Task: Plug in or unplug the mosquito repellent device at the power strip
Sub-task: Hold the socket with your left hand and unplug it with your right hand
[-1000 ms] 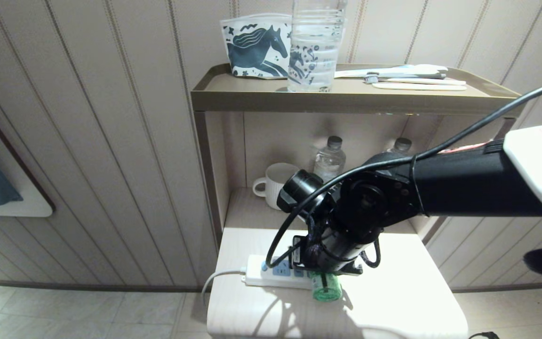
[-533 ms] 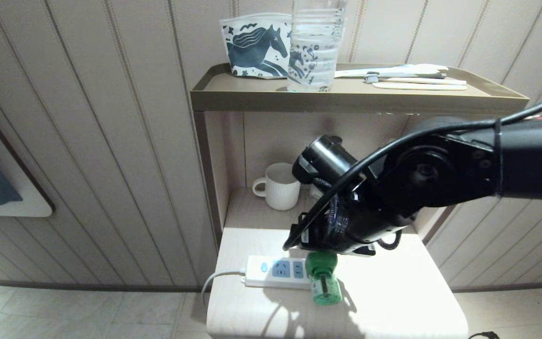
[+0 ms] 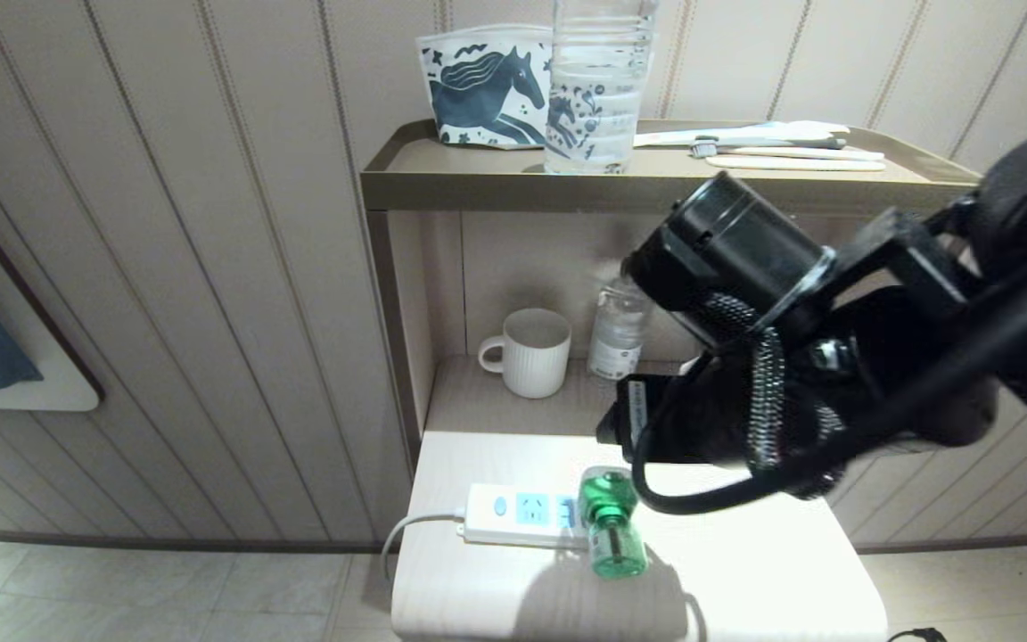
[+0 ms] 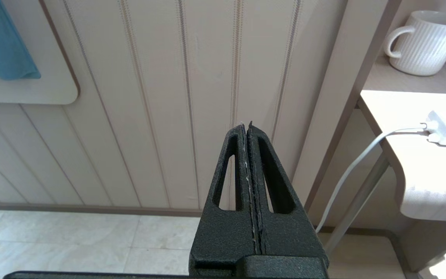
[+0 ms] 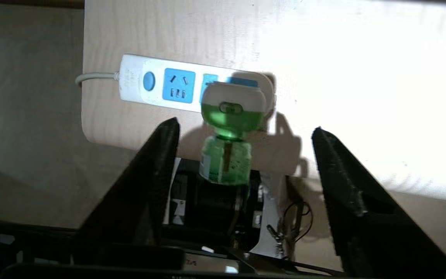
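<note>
**Standing plugged into the strip, repellent device free of the open gripper**

Sitting in the power strip on a pale table, the mosquito repellent device stands with its green bottle pointing toward the robot. The right gripper hangs above it, jaws wide apart and holding nothing. The left gripper is off to the side, jaws pressed together. A white mug stands on the shelf behind.
</note>
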Available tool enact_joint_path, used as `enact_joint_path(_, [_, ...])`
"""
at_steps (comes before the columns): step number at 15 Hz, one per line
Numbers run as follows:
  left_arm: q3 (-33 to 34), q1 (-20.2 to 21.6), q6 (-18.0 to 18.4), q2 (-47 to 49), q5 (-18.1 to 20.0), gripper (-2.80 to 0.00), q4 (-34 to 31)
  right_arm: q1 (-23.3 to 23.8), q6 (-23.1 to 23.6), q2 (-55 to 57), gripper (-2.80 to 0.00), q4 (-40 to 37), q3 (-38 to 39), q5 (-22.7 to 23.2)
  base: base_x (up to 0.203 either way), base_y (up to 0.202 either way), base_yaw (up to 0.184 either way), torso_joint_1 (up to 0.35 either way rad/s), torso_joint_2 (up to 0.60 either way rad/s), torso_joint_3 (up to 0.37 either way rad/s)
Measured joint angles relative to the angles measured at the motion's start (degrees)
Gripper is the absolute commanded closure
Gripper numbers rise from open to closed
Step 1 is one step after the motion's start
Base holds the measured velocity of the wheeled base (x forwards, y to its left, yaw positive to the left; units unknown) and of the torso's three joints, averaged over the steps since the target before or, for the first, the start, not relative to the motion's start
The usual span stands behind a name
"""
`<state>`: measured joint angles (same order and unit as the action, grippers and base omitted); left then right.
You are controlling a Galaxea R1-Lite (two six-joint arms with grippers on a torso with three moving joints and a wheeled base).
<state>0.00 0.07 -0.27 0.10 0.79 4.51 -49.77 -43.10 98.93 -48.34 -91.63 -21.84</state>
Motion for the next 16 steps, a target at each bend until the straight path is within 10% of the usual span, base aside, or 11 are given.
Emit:
enact_joint_path(7, [0.0, 0.0, 0.0, 0.0, 0.0, 0.00, 0.0, -2.5, 6.6, -15.6, 0.00, -0.6, 13.6, -20.7, 0.000, 0.000, 0.000, 0.000, 0.00, 0.000])
enact_joint_path(16, [0.0, 0.0, 0.0, 0.0, 0.0, 0.00, 0.0, 29.4, 6.4, -46.9, 0.00, 3.2, 34.9, -26.0, 0.000, 0.000, 0.000, 0.000, 0.00, 0.000])
